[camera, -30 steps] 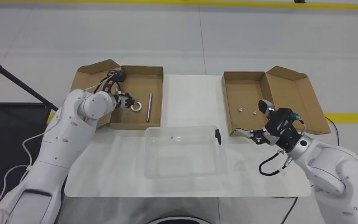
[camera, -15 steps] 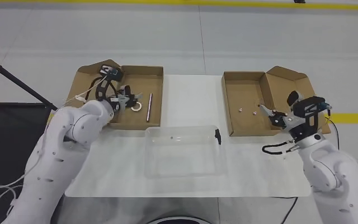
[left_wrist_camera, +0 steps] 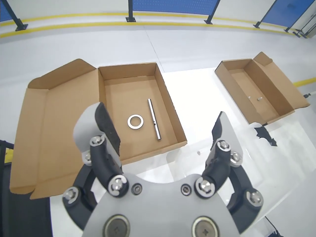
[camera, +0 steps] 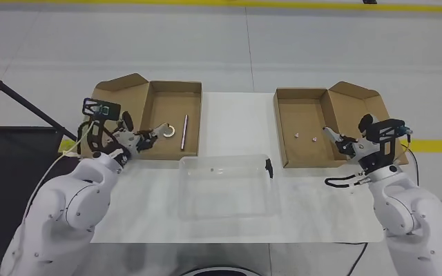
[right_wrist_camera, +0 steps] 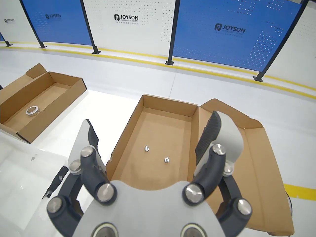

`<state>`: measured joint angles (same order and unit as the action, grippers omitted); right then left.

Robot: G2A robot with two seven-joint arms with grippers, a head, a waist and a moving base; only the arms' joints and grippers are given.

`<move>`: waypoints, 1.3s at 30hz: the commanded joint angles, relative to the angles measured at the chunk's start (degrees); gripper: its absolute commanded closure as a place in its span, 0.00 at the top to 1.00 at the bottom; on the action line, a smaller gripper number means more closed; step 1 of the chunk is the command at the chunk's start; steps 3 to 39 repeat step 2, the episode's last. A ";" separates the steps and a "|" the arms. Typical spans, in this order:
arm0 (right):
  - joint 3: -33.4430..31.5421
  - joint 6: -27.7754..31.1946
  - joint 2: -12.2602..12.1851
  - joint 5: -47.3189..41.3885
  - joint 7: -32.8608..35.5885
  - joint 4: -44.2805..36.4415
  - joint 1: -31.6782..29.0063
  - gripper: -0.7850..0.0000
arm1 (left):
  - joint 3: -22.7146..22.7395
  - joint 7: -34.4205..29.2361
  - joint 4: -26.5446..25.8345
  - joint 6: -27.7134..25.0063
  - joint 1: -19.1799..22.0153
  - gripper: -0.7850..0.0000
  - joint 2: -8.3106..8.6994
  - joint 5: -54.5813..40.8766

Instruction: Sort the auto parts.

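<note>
Jaws spread on both your grippers, nothing held, left gripper (left_wrist_camera: 160,112) by the left box (left_wrist_camera: 118,99), left of the tray (camera: 228,190), ring (left_wrist_camera: 135,122) and rod (left_wrist_camera: 154,119) lying inside, right gripper (right_wrist_camera: 150,118) by the right box (right_wrist_camera: 160,124), right of the tray, two studs (right_wrist_camera: 146,148) inside.

ring (camera: 168,128): in top view, 9 o'clock side covered by a finger of the left gripper (left_wrist_camera: 160,114).
small parts (camera: 295,135): two specks in top view, shape unreadable; stud-like in right wrist view (right_wrist_camera: 146,148), finer detail too small to tell.
right box (camera: 300,103): in top view, inner wall toward 4 o'clock covered by the right gripper (right_wrist_camera: 151,118).
black part (camera: 268,168): at the clear tray's 3 o'clock rim; form unclear; in right wrist view (right_wrist_camera: 55,181), one end behind the right gripper.
clear tray (camera: 228,160): see-through, walls faint.
speck (left_wrist_camera: 198,152): too small to identify.
left box (right_wrist_camera: 54,109): cut off by the edge of the right wrist view.
</note>
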<state>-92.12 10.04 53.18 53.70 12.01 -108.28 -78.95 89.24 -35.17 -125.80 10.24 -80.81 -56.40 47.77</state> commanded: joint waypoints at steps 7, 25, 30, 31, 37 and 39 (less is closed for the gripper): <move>0.00 0.00 0.00 0.00 0.00 0.00 0.00 1.00 | 0.21 0.23 -0.19 0.27 -0.50 1.00 -0.02 0.00; 0.00 0.00 0.00 0.00 0.00 0.00 0.00 1.00 | 0.21 0.23 -0.19 0.27 -0.50 1.00 -0.02 0.00; 0.00 0.00 0.00 0.00 0.00 0.00 0.00 1.00 | 0.21 0.23 -0.19 0.27 -0.50 1.00 -0.02 0.00; 0.00 0.00 0.00 0.00 0.00 0.00 0.00 1.00 | 0.21 0.23 -0.19 0.27 -0.50 1.00 -0.02 0.00; 0.00 0.00 0.00 0.00 0.00 0.00 0.00 1.00 | 0.21 0.23 -0.19 0.27 -0.50 1.00 -0.02 0.00; 0.00 0.00 0.00 0.00 0.00 0.00 0.00 1.00 | 0.21 0.23 -0.19 0.27 -0.50 1.00 -0.02 0.00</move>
